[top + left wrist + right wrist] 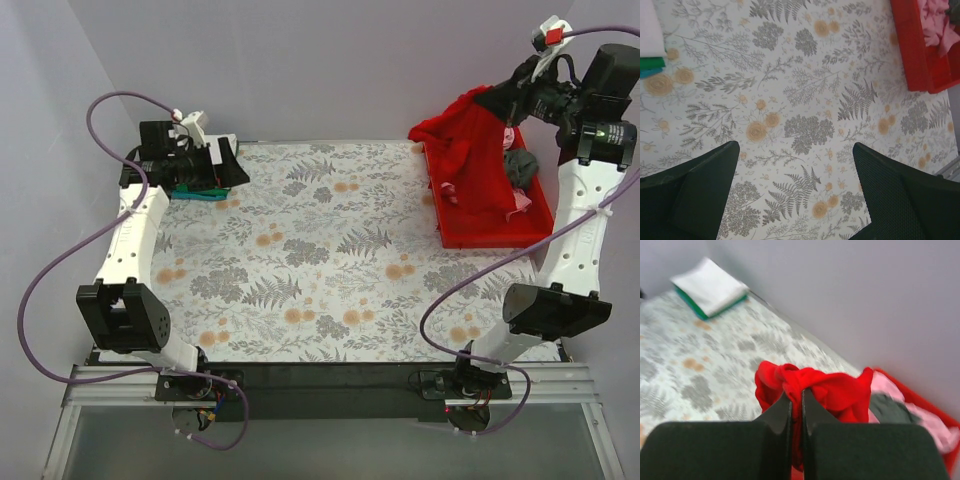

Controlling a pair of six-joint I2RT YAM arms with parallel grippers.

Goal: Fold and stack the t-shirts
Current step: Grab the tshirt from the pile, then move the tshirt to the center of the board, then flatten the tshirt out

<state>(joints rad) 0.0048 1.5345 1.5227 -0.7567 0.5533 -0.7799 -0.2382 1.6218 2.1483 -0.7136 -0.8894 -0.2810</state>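
My right gripper [497, 98] is shut on the bright red t-shirt [462, 140] and holds it up over the red tray [495, 232] at the back right; in the right wrist view [796, 396] the cloth [830, 390] is pinched between the jaws. A pink t-shirt [520, 203] and a dark grey t-shirt [520, 166] lie in the tray. A folded white t-shirt [710, 284] lies on a folded green one [695, 310] at the back left. My left gripper [225, 160] is open and empty above that stack [200, 190]; its fingers [705, 190] hang over bare cloth.
A floral cloth [320, 250] covers the table. Grey walls stand close behind and at both sides. The tray's corner shows in the left wrist view [920, 55], and the stack's edge at its top left [652, 55].
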